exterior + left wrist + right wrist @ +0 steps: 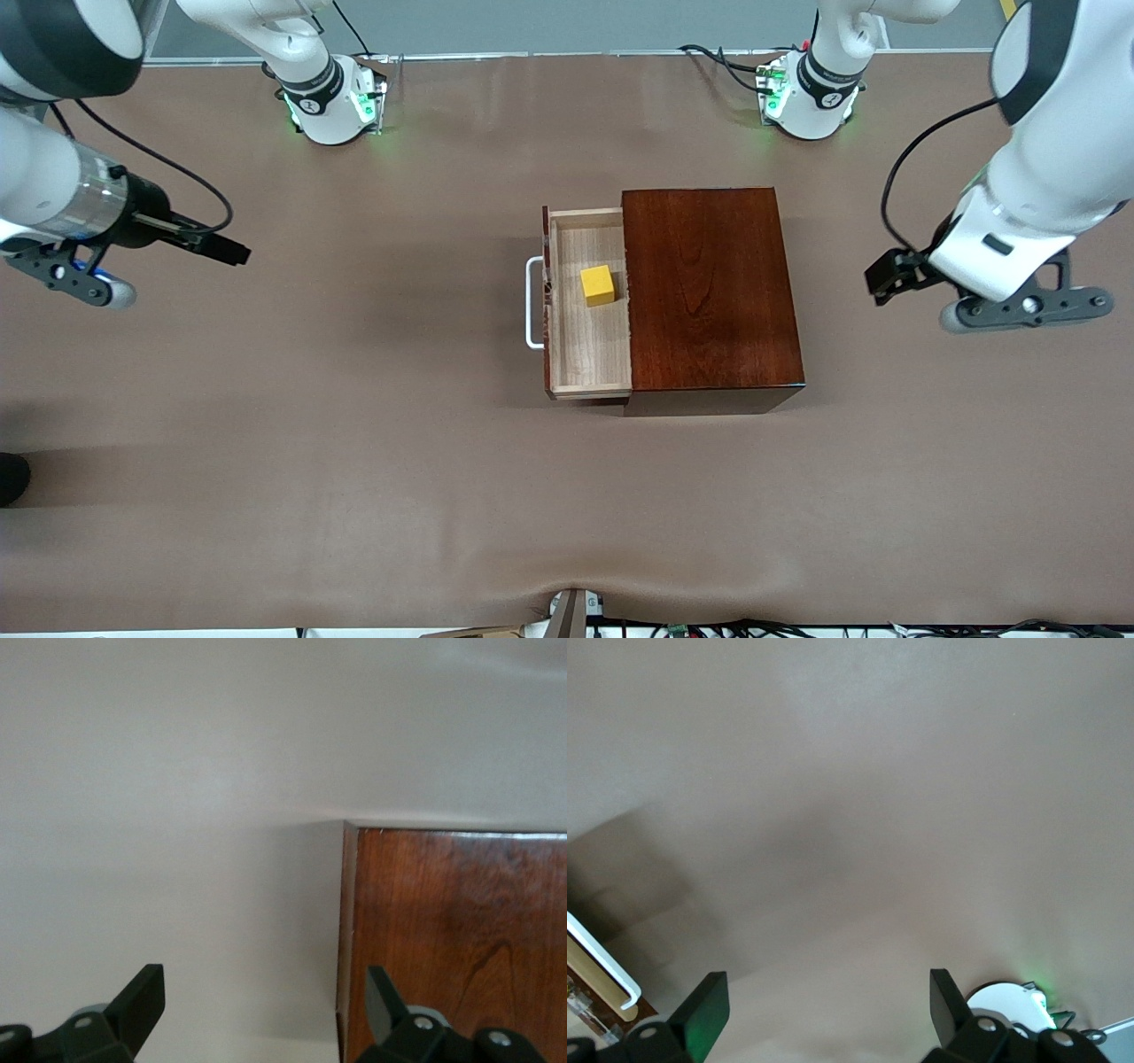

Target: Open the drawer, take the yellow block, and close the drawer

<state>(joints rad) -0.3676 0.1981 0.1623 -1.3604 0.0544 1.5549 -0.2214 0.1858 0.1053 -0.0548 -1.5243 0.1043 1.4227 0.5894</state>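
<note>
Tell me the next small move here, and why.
Probably bring the right gripper, open and empty over bare table at its arm's end, above the yellow block. The drawer is already pulled out with the block exposed inside. The left gripper waits open beside the wooden box.

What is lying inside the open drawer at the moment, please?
One yellow block sits on the drawer floor, close to the wooden box. The part of the drawer inside the box is covered.
</note>
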